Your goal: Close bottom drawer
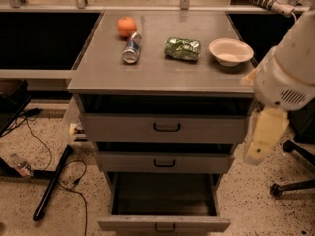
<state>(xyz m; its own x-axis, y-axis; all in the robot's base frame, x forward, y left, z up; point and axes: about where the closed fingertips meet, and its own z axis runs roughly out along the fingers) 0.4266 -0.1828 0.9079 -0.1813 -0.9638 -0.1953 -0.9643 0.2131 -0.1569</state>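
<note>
Bottom drawer not yet closed.
The end effector (265,137) hangs at 3 o'clock beside the table (157,75), holding nothing; it is fully open. The bottom drawer (164,223), at 6 o'clock, stands pulled out, so the whole push remains.

The bottom drawer (165,224) sits at the lower edge of the view, which trims its front panel and handle; its inside is mostly shadow. The arm (290,77) comes in from the right edge — only its pale end shows — and covers the counter's (162,77) right front corner. The pincer (256,154) hangs just right of the top drawer (197,129). The can's (132,48) label and the green packet's (182,48) print are too small to read.
</note>
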